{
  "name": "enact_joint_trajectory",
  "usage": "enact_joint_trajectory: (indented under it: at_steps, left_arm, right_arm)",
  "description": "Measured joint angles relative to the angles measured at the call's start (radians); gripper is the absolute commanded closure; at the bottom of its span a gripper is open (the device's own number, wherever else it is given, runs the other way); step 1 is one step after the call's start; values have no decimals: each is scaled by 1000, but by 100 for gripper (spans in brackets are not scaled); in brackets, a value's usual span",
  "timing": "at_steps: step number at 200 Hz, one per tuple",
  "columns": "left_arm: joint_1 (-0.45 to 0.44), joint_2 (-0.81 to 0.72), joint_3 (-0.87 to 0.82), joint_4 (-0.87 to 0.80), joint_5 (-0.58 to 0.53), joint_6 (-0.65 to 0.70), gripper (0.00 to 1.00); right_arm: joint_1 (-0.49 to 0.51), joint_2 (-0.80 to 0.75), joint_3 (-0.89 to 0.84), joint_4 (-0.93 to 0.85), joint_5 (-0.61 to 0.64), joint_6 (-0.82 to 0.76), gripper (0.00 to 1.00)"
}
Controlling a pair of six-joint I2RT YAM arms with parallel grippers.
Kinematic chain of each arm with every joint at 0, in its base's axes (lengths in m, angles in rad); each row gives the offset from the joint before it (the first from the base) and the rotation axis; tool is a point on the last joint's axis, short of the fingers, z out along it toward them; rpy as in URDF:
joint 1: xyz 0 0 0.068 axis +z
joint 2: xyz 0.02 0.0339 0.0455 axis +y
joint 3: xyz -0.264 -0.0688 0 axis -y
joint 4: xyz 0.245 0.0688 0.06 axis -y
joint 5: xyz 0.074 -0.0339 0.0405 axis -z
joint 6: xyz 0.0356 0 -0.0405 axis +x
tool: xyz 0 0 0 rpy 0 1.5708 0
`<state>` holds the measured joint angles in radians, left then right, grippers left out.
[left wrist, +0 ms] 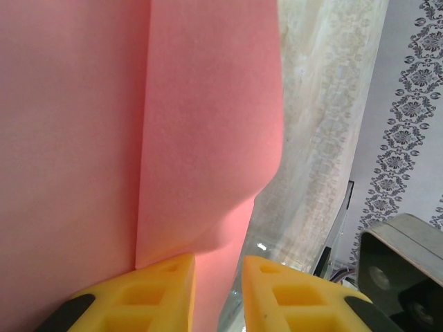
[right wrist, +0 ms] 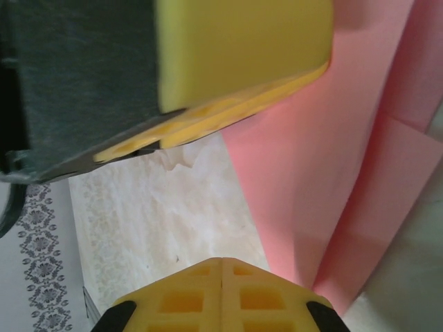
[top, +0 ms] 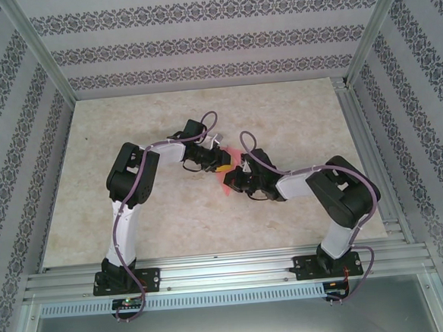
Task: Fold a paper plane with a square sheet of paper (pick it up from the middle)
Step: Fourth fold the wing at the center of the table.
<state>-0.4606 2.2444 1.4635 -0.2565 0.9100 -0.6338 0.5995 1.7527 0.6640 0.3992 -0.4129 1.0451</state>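
Mid-fold: left gripper (left wrist: 216, 280), narrowly parted, straddles a flap of the thin pink-red square sheet of paper (left wrist: 208, 138), lower centre; right gripper (right wrist: 221, 294) pressed together. Next probably needs firm creasing.

Paper (left wrist: 208, 138): matt pink, smooth, faint fibre grain.
Fingers (left wrist: 156, 294): yellow plastic, matt, moulded.
Table (top: 293, 108): marbled, smooth, slight sheen.
Frame (top: 229, 270): brushed aluminium, satin.
Arms (top: 122, 234): glossy white, black plastic.
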Motion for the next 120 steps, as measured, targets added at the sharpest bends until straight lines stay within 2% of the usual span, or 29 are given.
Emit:
enact_joint_trajectory:
  at_steps: [25, 67, 120]
  left_arm:
    - [0, 0, 0, 0, 0, 0, 73]
    - [0, 0, 9, -7, 2, 1, 69]
    - [0, 58, 119, -34, 6, -4, 68]
  right_arm:
    - [0, 52, 10, -27, 5, -9, 100]
    - [0, 51, 16, -46, 11, -30, 100]
    - [-7, 55, 12, -35, -10, -49, 100]
